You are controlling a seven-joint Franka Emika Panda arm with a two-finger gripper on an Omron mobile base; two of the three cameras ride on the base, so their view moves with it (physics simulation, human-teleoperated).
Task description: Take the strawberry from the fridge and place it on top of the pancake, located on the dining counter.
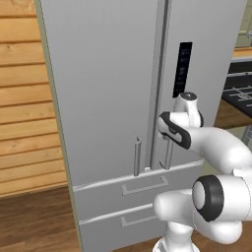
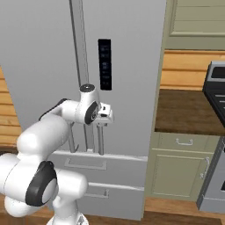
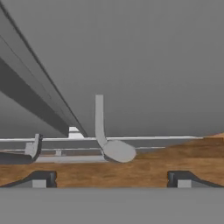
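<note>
Reaching toward the fridge (image 1: 113, 88), the gripper (image 3: 109, 178) is hovering wide open and empty near the right door's handle (image 3: 101, 127). Both doors are shut, so the strawberry is presumably inside, unseen. Next: closing on that handle and pulling.

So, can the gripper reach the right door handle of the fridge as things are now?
Probably yes. The gripper is open and faces the right door handle of the fridge, and nothing lies between them. The fingertips stand wide apart, so the bar should fit between them.
</note>
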